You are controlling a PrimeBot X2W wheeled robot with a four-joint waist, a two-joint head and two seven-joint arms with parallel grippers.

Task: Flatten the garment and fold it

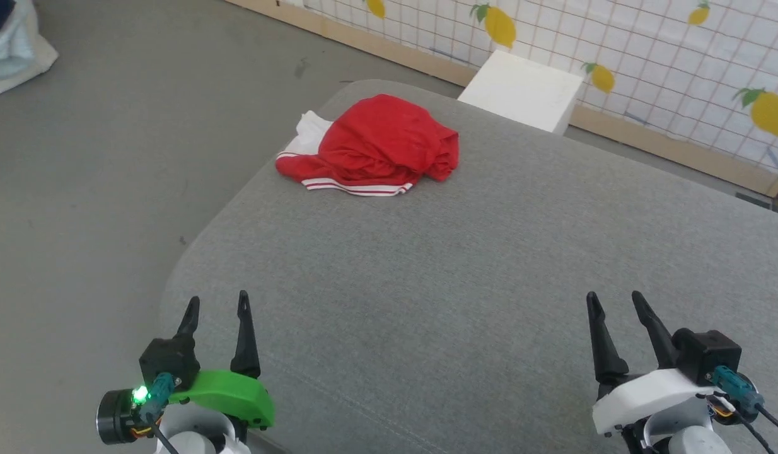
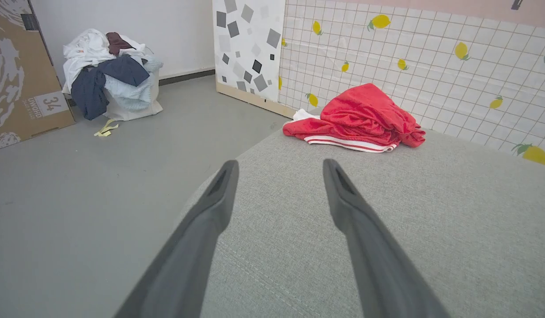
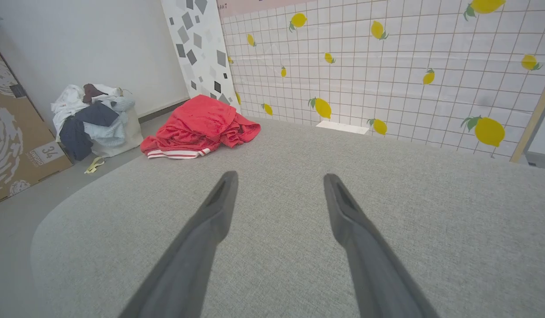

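The garment point(image 1: 376, 145) lies bunched in a red heap at the far left corner of the grey padded surface point(image 1: 490, 271), with a white sleeve and striped trim showing at its edge. It also appears as a crumpled garment point(image 2: 356, 119) in the left wrist view and as the garment point(image 3: 197, 126) in the right wrist view. My left gripper point(image 1: 216, 304) hovers open near the front left edge, far from the cloth. My right gripper point(image 1: 613, 302) stands open at the front right, with nothing between its fingers.
A white box point(image 1: 521, 91) stands behind the surface against a lemon-patterned tiled wall point(image 1: 679, 57). On the grey floor to the left sit a pile of clothes in a bag point(image 2: 111, 75) and a cardboard box point(image 2: 16, 75).
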